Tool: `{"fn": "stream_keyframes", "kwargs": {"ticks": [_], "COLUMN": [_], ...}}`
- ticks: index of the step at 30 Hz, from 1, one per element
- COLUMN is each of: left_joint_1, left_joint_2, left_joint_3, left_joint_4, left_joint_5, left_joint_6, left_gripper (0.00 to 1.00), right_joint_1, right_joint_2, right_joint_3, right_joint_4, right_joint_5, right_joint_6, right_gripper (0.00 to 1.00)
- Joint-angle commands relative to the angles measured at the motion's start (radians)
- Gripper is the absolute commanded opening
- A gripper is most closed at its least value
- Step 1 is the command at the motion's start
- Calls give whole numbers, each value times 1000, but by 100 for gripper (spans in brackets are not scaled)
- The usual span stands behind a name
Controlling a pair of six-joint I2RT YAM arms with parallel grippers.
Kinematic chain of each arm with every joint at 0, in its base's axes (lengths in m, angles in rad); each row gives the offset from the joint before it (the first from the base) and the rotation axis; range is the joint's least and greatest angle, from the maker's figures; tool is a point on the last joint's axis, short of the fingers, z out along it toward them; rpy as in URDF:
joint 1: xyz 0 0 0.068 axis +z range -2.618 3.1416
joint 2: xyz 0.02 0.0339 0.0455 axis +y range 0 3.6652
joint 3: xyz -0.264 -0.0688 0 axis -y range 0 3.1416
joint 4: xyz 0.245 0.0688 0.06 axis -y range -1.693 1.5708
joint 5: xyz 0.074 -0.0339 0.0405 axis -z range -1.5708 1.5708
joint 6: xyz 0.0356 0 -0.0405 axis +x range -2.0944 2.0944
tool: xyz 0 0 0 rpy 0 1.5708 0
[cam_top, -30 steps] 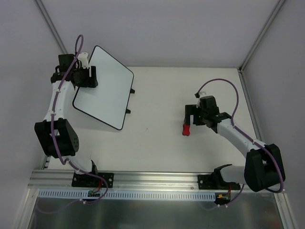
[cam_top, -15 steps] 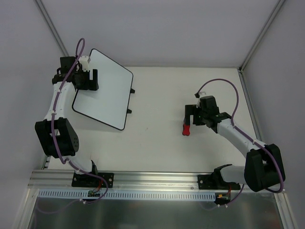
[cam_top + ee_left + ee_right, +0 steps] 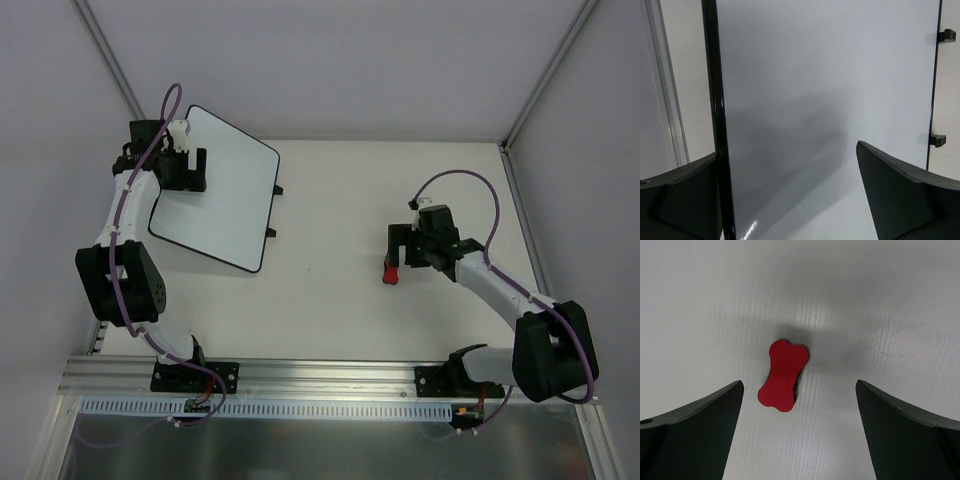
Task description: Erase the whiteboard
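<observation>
Whiteboard [image 3: 225,190], large, flat, white and black-rimmed, sits far left on the surface [image 3: 330,300], its rim inside my left hand [image 3: 183,170], which is spread wide and grips nothing. My right hand [image 3: 799,384], equally spread and empty, hangs over the small red bone-shaped eraser [image 3: 783,375], well apart to the board's right.

Whiteboard [image 3: 228,195] left edge — partly beneath the left pincer [image 3: 196,169]

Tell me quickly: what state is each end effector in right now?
Left end effector: open, straddling the whiteboard rim, gripping nothing.
Right end effector: open, above the red eraser, holding nothing.
</observation>
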Motion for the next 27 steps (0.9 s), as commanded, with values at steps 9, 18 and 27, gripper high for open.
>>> {"fn": "stream_keyframes", "kwargs": {"ticks": [9, 18, 27], "left_joint_1": [-12, -10, -10], "left_joint_2": [5, -22, -44], "left_joint_3": [-14, 5, 2], "left_joint_4": [34, 37, 38], "left_joint_5": [-39, -76, -154], "left_joint_6": [-27, -82, -125], "left_gripper": [99, 99, 99], "right_joint_1": [-6, -9, -7], "right_joint_2": [-21, -46, -69], "right_joint_3": [-15, -19, -39], "right_joint_4": [21, 19, 25], "right_joint_5": [-5, 2, 8], "right_joint_6": [22, 18, 19], "right_gripper": [99, 99, 99]}}
